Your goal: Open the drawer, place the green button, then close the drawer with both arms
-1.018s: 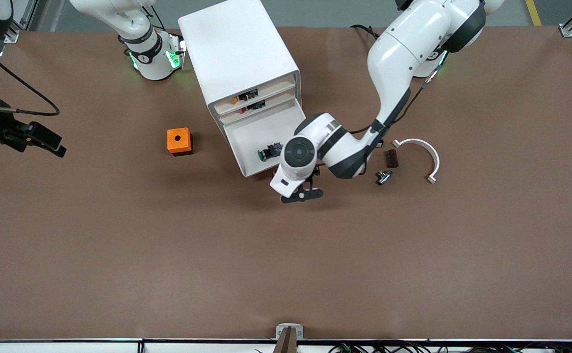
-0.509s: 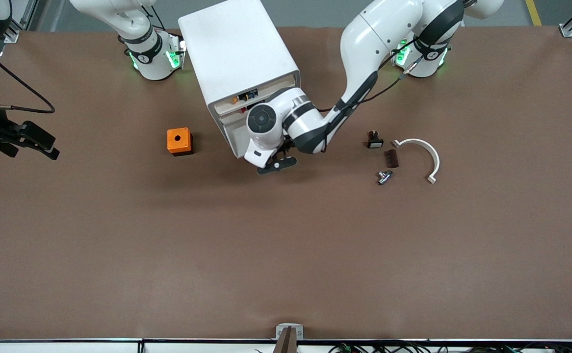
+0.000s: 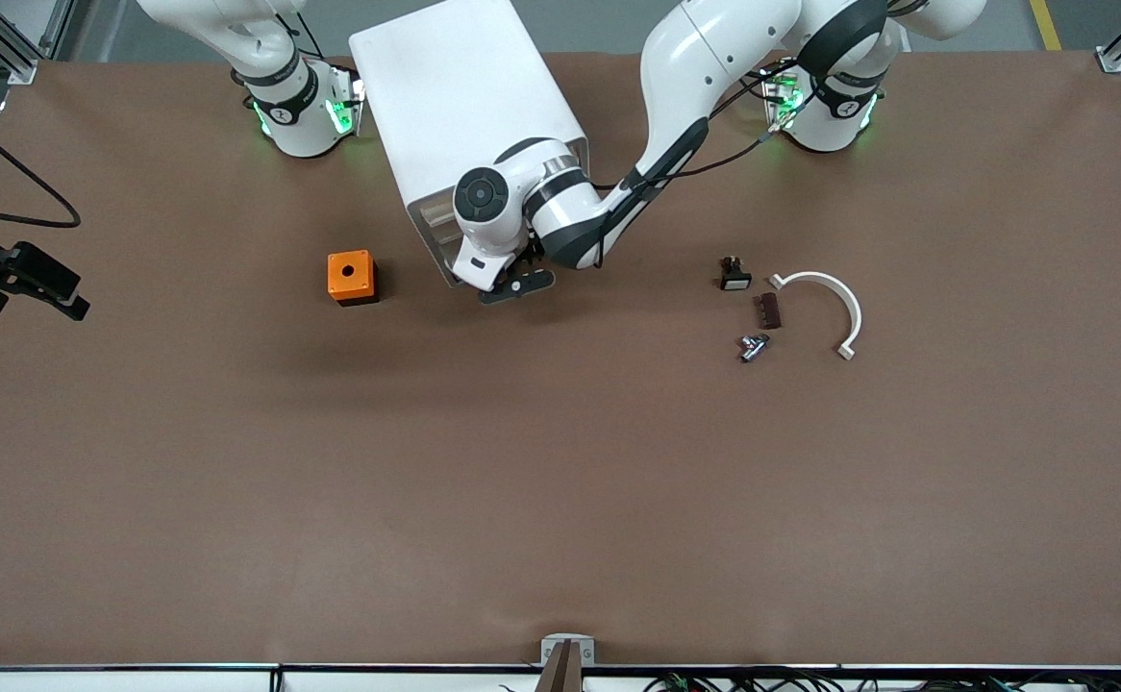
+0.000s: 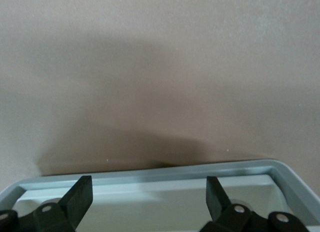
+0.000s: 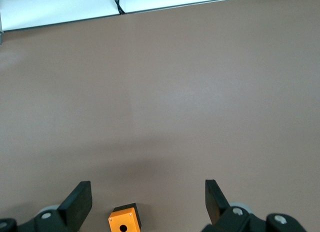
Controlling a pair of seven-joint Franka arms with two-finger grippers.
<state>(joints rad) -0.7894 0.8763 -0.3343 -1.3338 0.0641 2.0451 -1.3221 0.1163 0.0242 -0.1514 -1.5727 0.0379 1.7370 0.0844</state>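
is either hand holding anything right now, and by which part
Nothing is held. The left hand is open at the drawer front; the right hand is open over bare table.

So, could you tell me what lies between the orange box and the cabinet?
Only bare table between the orange box and the cabinet, per the front view.

Both arms [image 3: 705, 67] are done in glossy white shells with dark grey bands at the joints, and green lights are seen glowing at the round bases. A thin black cable is strung along the left arm, whose wrist is capped by a dark round disc, and a looping black cable is seen by the right gripper [image 3: 27, 284]. Black angular fingers [image 4: 80, 197] with small silver screws are fitted to both grippers.
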